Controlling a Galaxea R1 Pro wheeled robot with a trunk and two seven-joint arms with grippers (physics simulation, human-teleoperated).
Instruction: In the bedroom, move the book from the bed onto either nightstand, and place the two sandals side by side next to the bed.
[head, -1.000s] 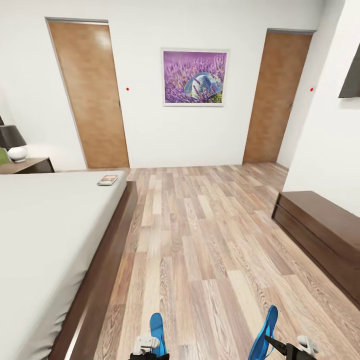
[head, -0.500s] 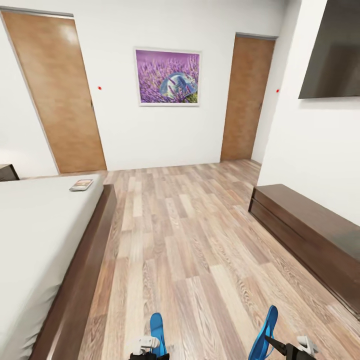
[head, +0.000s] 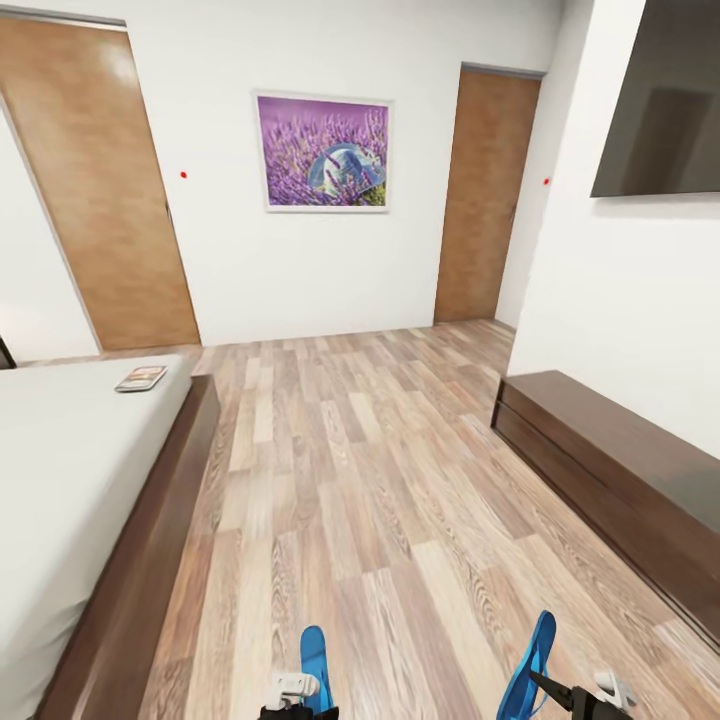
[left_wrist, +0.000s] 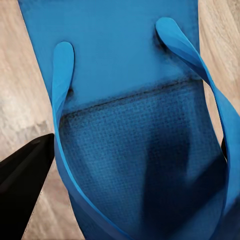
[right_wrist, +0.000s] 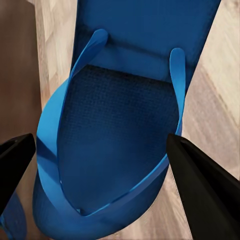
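Each gripper holds a bright blue sandal low over the wood floor. In the head view my left gripper (head: 297, 688) is shut on the left sandal (head: 315, 652), and my right gripper (head: 575, 692) is shut on the right sandal (head: 530, 662), which stands on edge. The left wrist view shows the sandal (left_wrist: 130, 100) close up beside a black finger (left_wrist: 22, 182). In the right wrist view the sandal (right_wrist: 120, 130) sits between both black fingers (right_wrist: 200, 180). The book (head: 140, 378) lies on the far corner of the bed (head: 60, 470). A sliver of the nightstand (head: 4, 354) shows at the left edge.
A long dark wood bench cabinet (head: 620, 470) runs along the right wall under a wall TV (head: 660, 100). Two brown doors (head: 100, 190) and a lavender picture (head: 322, 152) are on the far wall. Wood-plank floor (head: 360, 480) stretches between bed and bench.
The whole head view has swung to the right: the lamp and most of the nightstand have left the frame and more of the TV shows. Both grippers keep holding their sandals unchanged.
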